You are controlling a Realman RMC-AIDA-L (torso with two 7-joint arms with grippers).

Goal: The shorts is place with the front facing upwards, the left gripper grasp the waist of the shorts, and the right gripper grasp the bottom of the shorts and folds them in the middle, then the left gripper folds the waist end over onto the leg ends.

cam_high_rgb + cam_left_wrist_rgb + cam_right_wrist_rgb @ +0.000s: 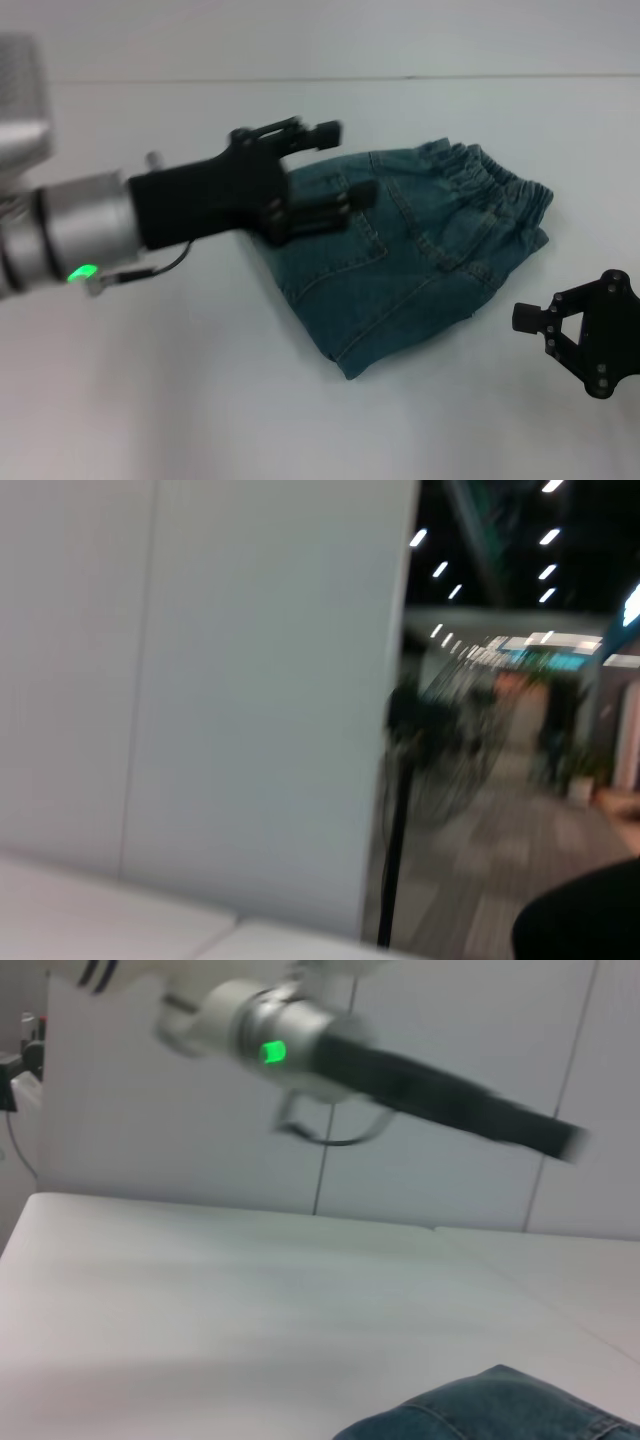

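Your left gripper (330,165) hangs above the table (200,400), over the left edge of the shorts (420,250). Its 2 black fingers (335,210) stand apart, spread with nothing between them. The arm behind it reaches in from your left, with a green light (82,271) glowing on the wrist and a thin cable (150,268) looping beneath it.

The shorts lie on the white table right of centre, folded into a compact wedge. The ruffled elastic waist (490,175) sits at the far right, a stitched hem (400,320) runs along the near edge, and a patch pocket (345,245) faces up. The gripper's body covers part of the cloth's left corner in the head view, so you cannot see how that corner lies.

Your right gripper (590,330) sits low at the right edge, near the shorts but not touching them; its fingers are pressed together.

The right wrist view shows a strip of denim (500,1405) on the table, the left arm (380,1060) crossing overhead, and white wall panels (150,1130) behind. The left wrist view looks past a white panel (200,680) into a dim hall (500,730).
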